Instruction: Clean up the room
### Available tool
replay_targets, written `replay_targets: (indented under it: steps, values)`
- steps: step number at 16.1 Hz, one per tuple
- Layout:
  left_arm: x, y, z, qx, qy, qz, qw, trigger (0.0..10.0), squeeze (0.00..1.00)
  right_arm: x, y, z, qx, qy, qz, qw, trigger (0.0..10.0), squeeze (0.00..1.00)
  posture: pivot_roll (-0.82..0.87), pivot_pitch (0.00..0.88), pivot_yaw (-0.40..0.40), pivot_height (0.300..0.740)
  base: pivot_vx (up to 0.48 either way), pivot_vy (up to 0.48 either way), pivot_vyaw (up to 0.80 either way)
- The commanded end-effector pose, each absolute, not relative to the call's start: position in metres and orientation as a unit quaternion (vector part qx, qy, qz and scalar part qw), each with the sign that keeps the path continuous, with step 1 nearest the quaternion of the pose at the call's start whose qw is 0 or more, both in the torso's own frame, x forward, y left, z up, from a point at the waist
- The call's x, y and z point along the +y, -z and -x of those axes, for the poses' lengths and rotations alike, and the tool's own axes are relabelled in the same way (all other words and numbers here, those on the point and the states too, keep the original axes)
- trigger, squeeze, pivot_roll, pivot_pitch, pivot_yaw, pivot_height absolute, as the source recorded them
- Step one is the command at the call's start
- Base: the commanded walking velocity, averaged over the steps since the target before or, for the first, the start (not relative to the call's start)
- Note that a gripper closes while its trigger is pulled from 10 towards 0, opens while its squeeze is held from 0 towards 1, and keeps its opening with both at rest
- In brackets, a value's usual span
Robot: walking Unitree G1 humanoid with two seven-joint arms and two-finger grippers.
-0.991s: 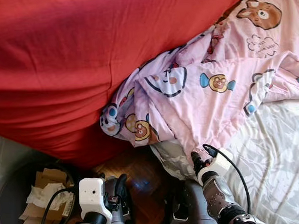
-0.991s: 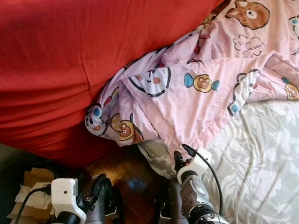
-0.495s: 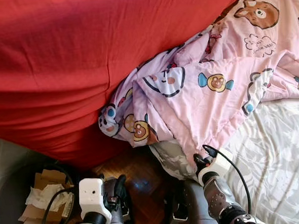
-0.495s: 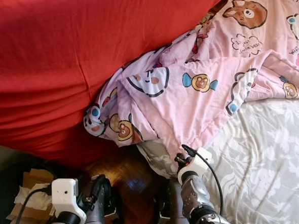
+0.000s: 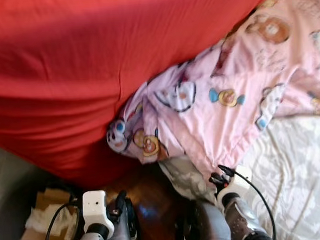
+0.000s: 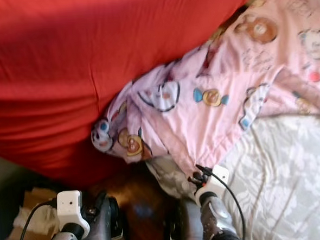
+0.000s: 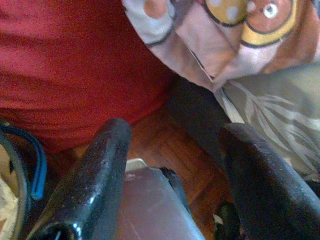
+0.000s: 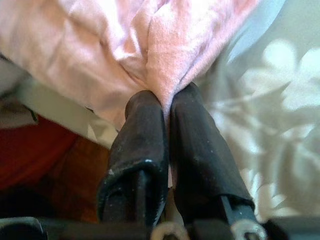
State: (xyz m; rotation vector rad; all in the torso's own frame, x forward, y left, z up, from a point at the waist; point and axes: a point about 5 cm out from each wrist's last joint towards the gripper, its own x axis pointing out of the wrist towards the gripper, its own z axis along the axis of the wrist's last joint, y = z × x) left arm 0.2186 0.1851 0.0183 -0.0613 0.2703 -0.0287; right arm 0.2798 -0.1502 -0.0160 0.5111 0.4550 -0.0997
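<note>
The red cover hangs beside the bed from 9 to 12 o'clock. The pink quilt lies crumpled at 1 o'clock over the grey floral sheet, one corner drooping toward me. My right gripper is clamped on that corner. The fabric looks soft, light and limp; I judge a hem pinch holds best. My left gripper idles at 7 o'clock, fingers apart, beside the bin.

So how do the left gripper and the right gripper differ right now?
The right gripper is shut, pinching a corner of the pink cartoon blanket at the bed's edge. The left gripper is open and holds nothing, low over the wooden floor. Both have two black fingers.
</note>
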Motion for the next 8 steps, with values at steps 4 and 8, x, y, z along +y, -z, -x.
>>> replay_targets:
  steps: [4,8]
  values:
    - [0.196,0.021,-0.211,0.208,-0.006,0.034,0.977,10.0,0.00,-0.169,0.022,-0.266,0.203,0.081,-0.246,0.944,10.0,0.00,0.07,0.039,-0.083,0.646,0.000,0.000,0.00]
    - [0.206,0.042,-0.210,0.261,-0.033,0.039,0.964,10.0,0.00,-0.168,0.036,-0.250,0.242,0.069,-0.201,0.947,10.0,0.00,0.06,0.000,-0.071,0.691,0.000,0.000,0.00]
